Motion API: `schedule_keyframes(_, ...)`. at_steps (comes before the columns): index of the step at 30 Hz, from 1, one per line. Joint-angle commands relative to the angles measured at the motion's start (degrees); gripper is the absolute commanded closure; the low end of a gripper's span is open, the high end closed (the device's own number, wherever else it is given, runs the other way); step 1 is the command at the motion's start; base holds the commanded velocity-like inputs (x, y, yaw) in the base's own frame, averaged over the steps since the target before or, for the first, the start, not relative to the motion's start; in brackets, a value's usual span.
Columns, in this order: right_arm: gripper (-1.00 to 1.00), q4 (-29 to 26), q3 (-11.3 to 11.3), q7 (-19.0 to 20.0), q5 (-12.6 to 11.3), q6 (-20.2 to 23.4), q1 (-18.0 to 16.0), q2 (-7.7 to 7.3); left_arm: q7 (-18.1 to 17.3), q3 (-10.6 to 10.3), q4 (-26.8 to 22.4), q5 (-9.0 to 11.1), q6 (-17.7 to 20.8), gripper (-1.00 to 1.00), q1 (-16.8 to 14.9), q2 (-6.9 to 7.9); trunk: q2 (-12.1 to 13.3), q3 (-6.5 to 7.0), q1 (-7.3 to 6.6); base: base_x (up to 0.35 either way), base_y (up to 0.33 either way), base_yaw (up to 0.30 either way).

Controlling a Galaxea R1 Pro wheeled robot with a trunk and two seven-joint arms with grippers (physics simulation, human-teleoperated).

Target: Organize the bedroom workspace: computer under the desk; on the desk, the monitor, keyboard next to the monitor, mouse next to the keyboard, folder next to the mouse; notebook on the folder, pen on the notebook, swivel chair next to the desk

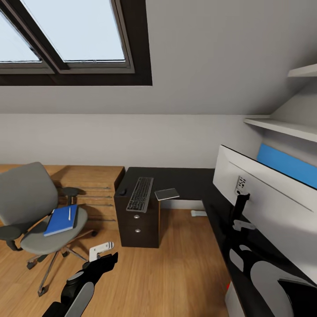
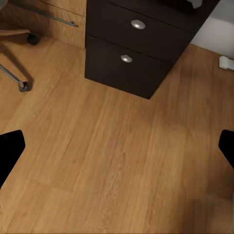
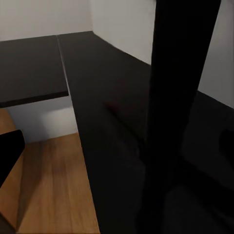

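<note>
Looking down past both arms, I saw the keyboard (image 1: 140,194) lying on the black counter (image 1: 185,180), with the mouse (image 1: 122,192) just beside it and the notebook (image 1: 167,194) on its other side. My left gripper (image 2: 117,148) hung wide open over the wood floor (image 2: 122,161) near the drawer unit (image 2: 134,58). Whether my right gripper was open I could not tell. The folder (image 1: 60,219) lay on the swivel chair (image 1: 37,207), the pen (image 1: 69,213) on top of it. The monitor (image 1: 268,198) stood on the counter.
</note>
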Motion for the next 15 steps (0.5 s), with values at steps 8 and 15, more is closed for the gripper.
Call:
schedule_keyframes(8, -1.0, 0.14, -0.16, -0.53, -0.56, 0.71, -0.06, -0.98, 0.59, -0.15, -0.05, 0.58, 0.03, -1.0, -0.03, 0.06, -0.08, -0.09, 0.02, 0.015, 0.015, 0.0)
schedule_keyframes(15, -1.0, 0.08, -0.33, -1.62, -0.81, 2.12, -0.06, -1.28, 0.59, -0.15, -0.04, 0.6, 0.03, -1.0, -0.06, 0.06, -0.08, -0.09, 0.02, 0.002, 0.001, 0.0)
